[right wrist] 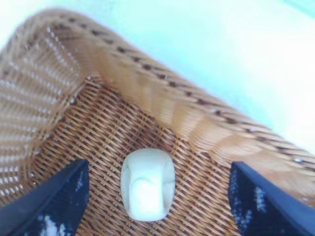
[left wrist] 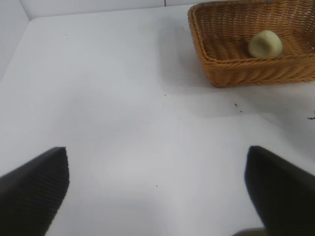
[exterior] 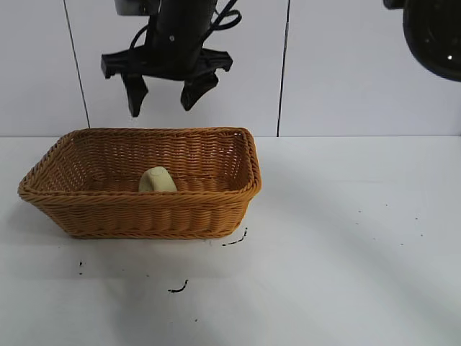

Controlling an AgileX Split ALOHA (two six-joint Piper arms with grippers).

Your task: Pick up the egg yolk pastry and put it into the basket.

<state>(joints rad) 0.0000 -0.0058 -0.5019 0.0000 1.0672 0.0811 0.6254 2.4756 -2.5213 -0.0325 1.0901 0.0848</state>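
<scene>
The egg yolk pastry (exterior: 157,180), a pale cream dome, lies on the floor of the orange-brown wicker basket (exterior: 144,213), touched by no finger. My right gripper (exterior: 162,108) hangs open above the basket, well clear of the rim. In the right wrist view the pastry (right wrist: 147,184) sits on the weave between the two spread fingers (right wrist: 59,201) of that gripper (right wrist: 158,169), with a gap on each side. My left gripper (left wrist: 156,157) is open over bare table, far from the basket (left wrist: 246,71), where the pastry (left wrist: 265,44) also shows.
The basket stands on a white table (exterior: 346,238) with a few small dark marks (exterior: 178,288) in front of it. A white panelled wall (exterior: 338,72) closes the back. A dark rounded arm part (exterior: 436,36) fills the upper right corner of the exterior view.
</scene>
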